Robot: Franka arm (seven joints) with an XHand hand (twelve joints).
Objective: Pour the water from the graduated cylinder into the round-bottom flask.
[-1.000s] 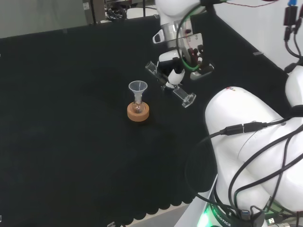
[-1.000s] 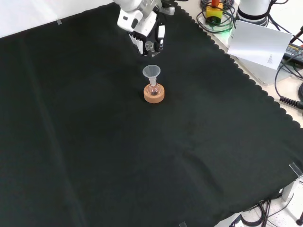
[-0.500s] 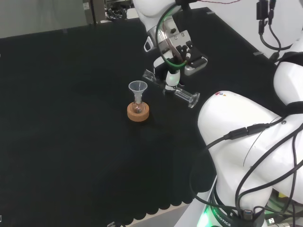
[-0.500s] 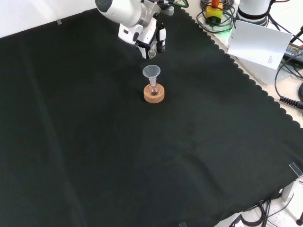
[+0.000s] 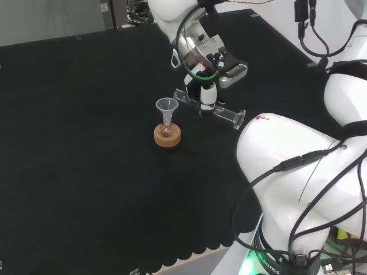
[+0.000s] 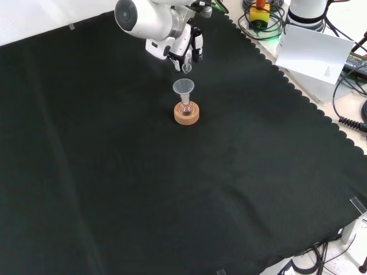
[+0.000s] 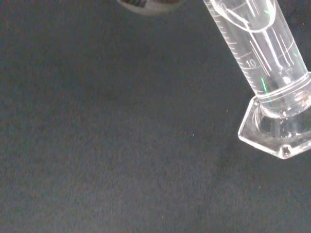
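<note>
Standing on a cork ring (image 5: 167,136) out on the black-clothed surface (image 5: 86,172), the small round-bottom flask (image 5: 166,130) carries a clear funnel (image 5: 167,106) in its neck. Just beyond it in the front view, the hand (image 5: 207,94) has its fingers curled round the graduated cylinder (image 5: 226,115), which lies tipped nearly level above the cloth. In the head view the cylinder's mouth is close beside the funnel's rim, its hexagonal foot pointing right. Clear liquid shows inside the tube in the wrist view.
</note>
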